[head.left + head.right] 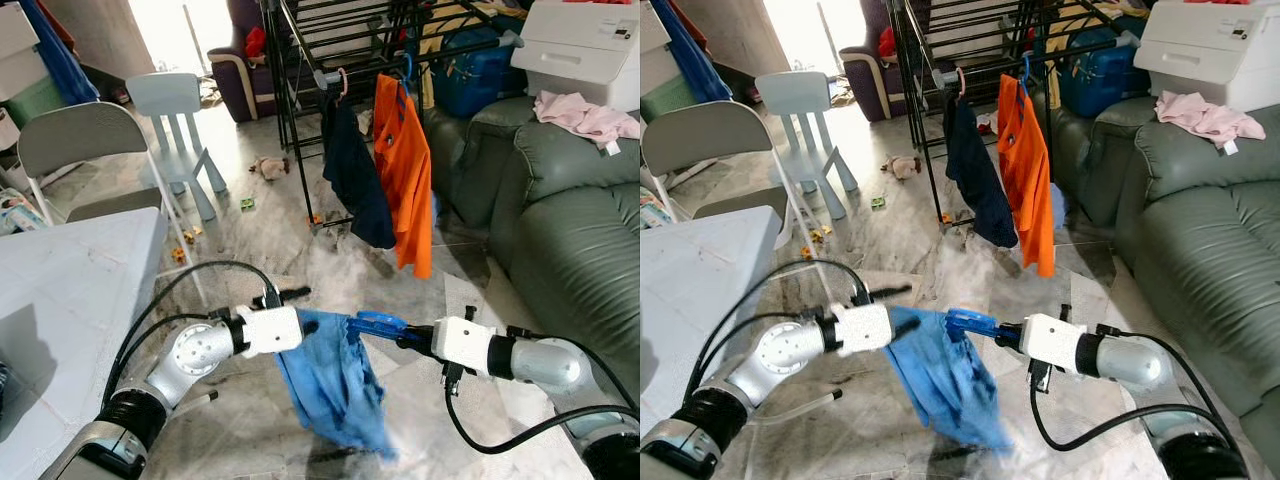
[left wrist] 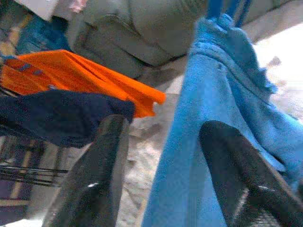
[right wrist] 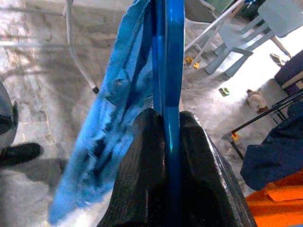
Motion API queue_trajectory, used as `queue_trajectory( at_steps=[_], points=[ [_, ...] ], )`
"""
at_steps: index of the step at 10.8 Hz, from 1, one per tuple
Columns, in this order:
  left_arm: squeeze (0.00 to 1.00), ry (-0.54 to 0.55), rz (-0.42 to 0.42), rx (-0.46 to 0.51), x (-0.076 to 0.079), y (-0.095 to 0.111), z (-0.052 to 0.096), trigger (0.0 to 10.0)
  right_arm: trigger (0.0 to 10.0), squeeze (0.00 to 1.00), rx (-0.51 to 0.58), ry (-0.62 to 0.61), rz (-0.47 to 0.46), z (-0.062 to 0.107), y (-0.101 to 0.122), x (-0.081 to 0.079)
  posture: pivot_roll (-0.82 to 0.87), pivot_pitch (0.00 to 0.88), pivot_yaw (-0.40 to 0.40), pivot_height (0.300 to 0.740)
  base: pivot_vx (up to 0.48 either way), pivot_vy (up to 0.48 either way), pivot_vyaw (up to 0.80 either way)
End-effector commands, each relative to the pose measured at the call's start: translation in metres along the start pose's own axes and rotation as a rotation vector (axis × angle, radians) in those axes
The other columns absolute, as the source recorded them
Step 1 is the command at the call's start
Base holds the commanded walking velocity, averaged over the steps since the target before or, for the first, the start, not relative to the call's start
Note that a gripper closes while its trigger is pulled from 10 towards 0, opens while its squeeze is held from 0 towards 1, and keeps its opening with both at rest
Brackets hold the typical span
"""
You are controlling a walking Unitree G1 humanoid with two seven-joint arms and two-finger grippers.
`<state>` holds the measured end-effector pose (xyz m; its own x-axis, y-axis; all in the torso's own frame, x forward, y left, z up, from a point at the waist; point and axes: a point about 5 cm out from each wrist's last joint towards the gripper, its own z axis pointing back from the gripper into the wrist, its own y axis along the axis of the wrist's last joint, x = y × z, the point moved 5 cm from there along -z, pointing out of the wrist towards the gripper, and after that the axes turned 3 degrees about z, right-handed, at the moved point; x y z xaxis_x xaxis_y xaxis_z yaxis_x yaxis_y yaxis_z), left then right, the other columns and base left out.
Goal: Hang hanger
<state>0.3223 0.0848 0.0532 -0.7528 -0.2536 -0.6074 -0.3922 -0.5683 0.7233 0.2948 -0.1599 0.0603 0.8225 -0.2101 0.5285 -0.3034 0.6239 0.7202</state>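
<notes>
low centre of the head frames, we see the blue hanger (image 1: pixel 378 323) held level above the marble floor (image 1: pixel 290 250), a blue garment (image 1: pixel 335 385) draped off it. right hand (image 3: pixel 165 137) fingers are clamped on the hanger's bar, clear in its wrist view. left hand (image 1: pixel 290 296) sits at the garment's left edge; its fingers (image 2: pixel 106 156) are apart, cloth between them, no grip. upper centre of the frame: black drying rack (image 1: pixel 330 40) with an orange shirt (image 1: pixel 405 175) and a dark navy garment (image 1: pixel 355 180) hanging. grey sofa (image 1: pixel 560 220) on the right, grey worktop (image 1: pixel 60 300) on the left.
</notes>
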Motion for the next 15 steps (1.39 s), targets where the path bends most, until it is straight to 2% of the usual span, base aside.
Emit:
queue_trajectory(
  at_steps=[1, 7, 10, 14, 15],
  points=[
    [0.00, -0.028, -0.022, -0.019, -0.001, -0.003, 0.002, 0.0, 10.0, 0.00, 0.037, -0.023, 0.049, -0.003, 0.010, 0.008, -0.11, 0.000, 0.144, 0.740, 0.000, 0.000, 0.00],
    [0.00, -0.080, -0.031, -0.065, 0.003, -0.012, -0.003, 0.0, 10.0, 0.00, 0.050, -0.037, 0.074, -0.007, 0.012, 0.008, -0.12, 0.000, 0.154, 0.740, 0.000, 0.000, 0.00],
    [0.00, -0.115, -0.027, -0.100, 0.012, -0.021, -0.001, 0.0, 10.0, 0.00, 0.067, -0.034, 0.089, -0.010, 0.016, 0.008, -0.12, 0.000, 0.156, 0.740, 0.000, 0.000, 0.00],
    [0.00, -0.127, -0.019, -0.095, 0.016, -0.021, -0.002, 0.0, 10.0, 0.00, 0.058, -0.030, 0.107, -0.012, 0.015, 0.007, -0.12, 0.000, 0.154, 0.740, 0.000, 0.000, 0.00],
    [0.00, -0.095, -0.003, -0.092, 0.011, -0.020, -0.002, 0.0, 10.0, 0.28, 0.045, -0.022, 0.094, -0.013, 0.012, 0.006, -0.12, 0.000, 0.150, 0.740, 0.000, 0.000, 0.00]
  ],
)
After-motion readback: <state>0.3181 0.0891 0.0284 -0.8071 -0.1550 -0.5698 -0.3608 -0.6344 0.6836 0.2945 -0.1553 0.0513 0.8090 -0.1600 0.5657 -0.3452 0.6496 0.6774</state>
